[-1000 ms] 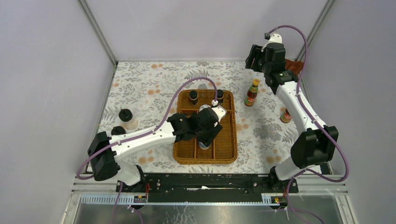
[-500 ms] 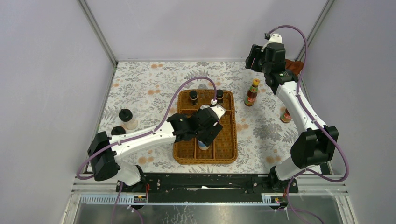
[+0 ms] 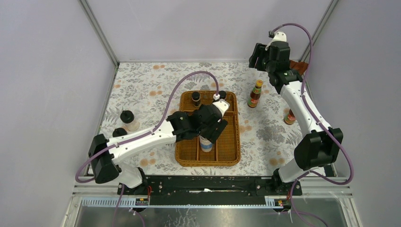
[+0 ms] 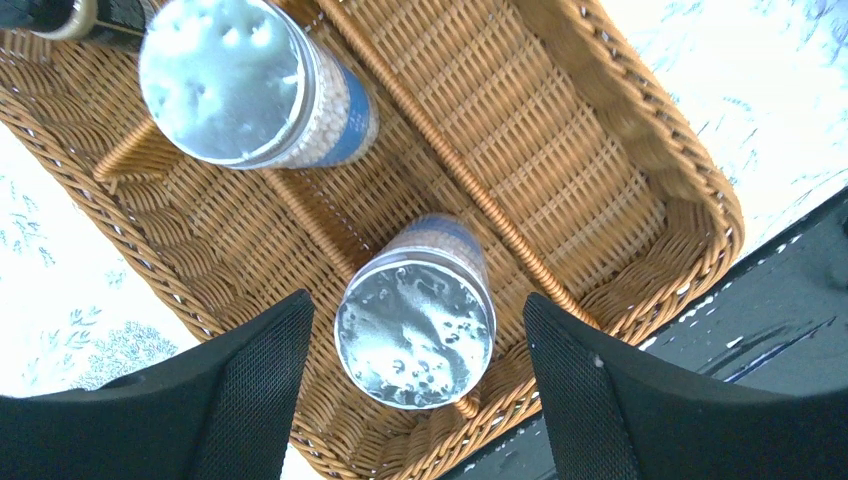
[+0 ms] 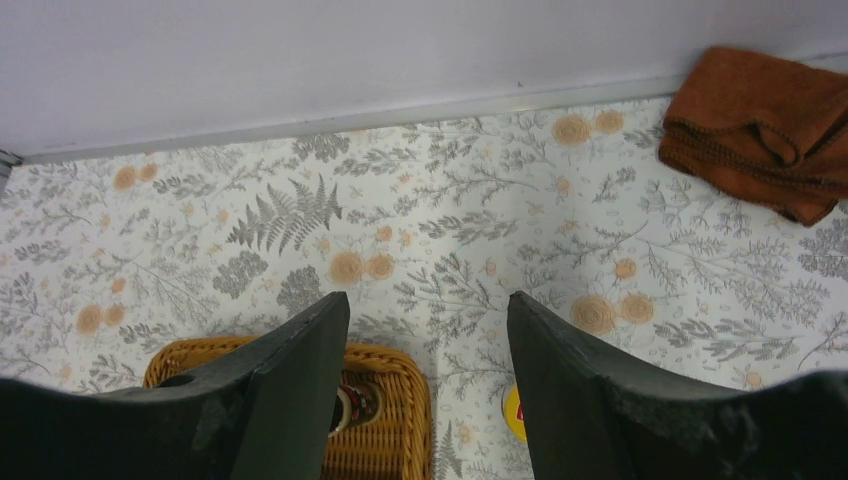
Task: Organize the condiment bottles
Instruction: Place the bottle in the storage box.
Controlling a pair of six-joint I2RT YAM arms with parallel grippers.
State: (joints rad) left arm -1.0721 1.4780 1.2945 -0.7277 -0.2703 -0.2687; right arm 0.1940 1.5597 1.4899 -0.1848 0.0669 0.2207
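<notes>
My left gripper (image 4: 415, 302) hangs open over the wicker tray (image 3: 231, 142). A silver-lidded, blue-labelled shaker (image 4: 415, 335) stands upright between its fingers, with a gap on each side. This shaker (image 3: 205, 143) is in a near middle compartment. A second shaker (image 4: 240, 80) stands just beyond it. Two tiny dark bottles (image 3: 195, 98) (image 3: 222, 94) stand in the tray's far compartments. Two clear black-lidded jars (image 3: 128, 118) (image 3: 119, 132) are on the table at the left. Two red sauce bottles (image 3: 255, 94) (image 3: 289, 117) stand right of the tray. My right gripper (image 5: 428, 300) is open and empty, high near the back wall.
A rust-brown cloth (image 5: 760, 130) lies in the far right corner. The tray's rim (image 5: 390, 420) and one yellow cap (image 5: 515, 412) show below the right fingers. Enclosure walls stand on three sides of the floral table (image 3: 156, 85).
The left gripper has opened and let go of the shaker, then lifted slightly away from it. The shaker stays upright in the tray. The right arm has barely moved.
</notes>
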